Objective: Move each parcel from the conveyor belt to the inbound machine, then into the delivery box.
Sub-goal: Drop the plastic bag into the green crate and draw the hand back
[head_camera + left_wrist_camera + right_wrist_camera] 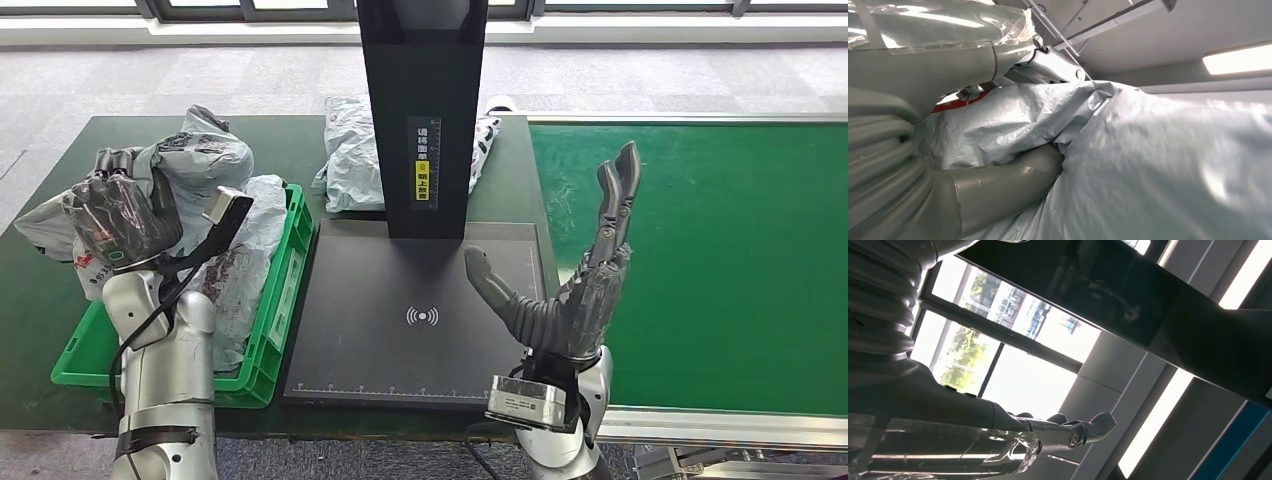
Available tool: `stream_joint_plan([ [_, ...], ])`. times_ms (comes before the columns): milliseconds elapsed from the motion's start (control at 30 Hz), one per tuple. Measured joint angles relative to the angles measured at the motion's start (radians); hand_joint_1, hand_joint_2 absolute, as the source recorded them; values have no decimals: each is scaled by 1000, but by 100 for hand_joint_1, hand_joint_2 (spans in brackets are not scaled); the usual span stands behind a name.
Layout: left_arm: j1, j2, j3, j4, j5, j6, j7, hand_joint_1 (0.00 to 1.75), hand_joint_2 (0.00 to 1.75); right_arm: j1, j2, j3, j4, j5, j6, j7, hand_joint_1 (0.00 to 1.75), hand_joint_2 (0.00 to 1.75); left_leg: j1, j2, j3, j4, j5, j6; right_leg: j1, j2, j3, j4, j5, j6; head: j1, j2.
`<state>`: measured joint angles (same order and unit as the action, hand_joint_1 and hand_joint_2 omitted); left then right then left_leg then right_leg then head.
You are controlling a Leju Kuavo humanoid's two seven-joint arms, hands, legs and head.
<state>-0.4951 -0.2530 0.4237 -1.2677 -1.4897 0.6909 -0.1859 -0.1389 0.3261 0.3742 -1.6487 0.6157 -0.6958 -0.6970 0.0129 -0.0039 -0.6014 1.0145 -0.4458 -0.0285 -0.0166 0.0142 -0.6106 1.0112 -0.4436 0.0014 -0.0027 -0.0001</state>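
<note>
- Right hand (580,290) stood raised at the near right corner of the inbound machine's black scan plate (370,340), fingers straight and close together, thumb out to the side, holding nothing.
- Left hand (120,220) was closed around a grey poly-bag parcel (200,155), held over the green delivery box (280,300); in the left wrist view the thumb (1008,182) pressed into the wrinkled film (1148,165).
- Box already held other grey bags (245,260), heaped about to its rim.
- Second grey parcel (350,160) lay on the table behind the scanner's black column (422,110).
- Green conveyor belt (700,250) ran on the right, no parcel on the visible stretch.
- Risk, as judged: released onto the heap, the slack bag could slide over the box wall onto the table; slippery film might also slip from the grip early.
</note>
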Motion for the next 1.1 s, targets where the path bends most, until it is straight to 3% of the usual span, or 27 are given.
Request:
stream_joint_plan([
  [200,-31,6,27,71,-1,0,65,169,175,2,-1,0,0,-5,0,0,0,175,0,0,0,0,0,0,0,0,0,0,0,0,0,0],
  [333,-34,8,15,129,0,0,105,0,175,4,-1,0,0,-6,0,0,0,175,0,0,0,0,0,0,0,0,0,0,1,-1,0,0],
  [433,-45,13,-3,216,2,0,140,0,175,6,-1,-1,0,-5,0,0,0,175,0,0,0,0,0,0,0,0,0,0,1,-1,0,0],
  [567,-54,13,-3,341,0,0,165,0,0,6,-1,-3,0,-6,0,0,0,175,0,0,0,0,0,0,0,0,0,0,1,-1,0,0],
  [1100,-56,12,36,452,22,0,101,0,0,6,-1,-6,6,-9,0,1,0,175,0,-1,0,0,0,0,0,0,0,0,1,-1,0,0],
])
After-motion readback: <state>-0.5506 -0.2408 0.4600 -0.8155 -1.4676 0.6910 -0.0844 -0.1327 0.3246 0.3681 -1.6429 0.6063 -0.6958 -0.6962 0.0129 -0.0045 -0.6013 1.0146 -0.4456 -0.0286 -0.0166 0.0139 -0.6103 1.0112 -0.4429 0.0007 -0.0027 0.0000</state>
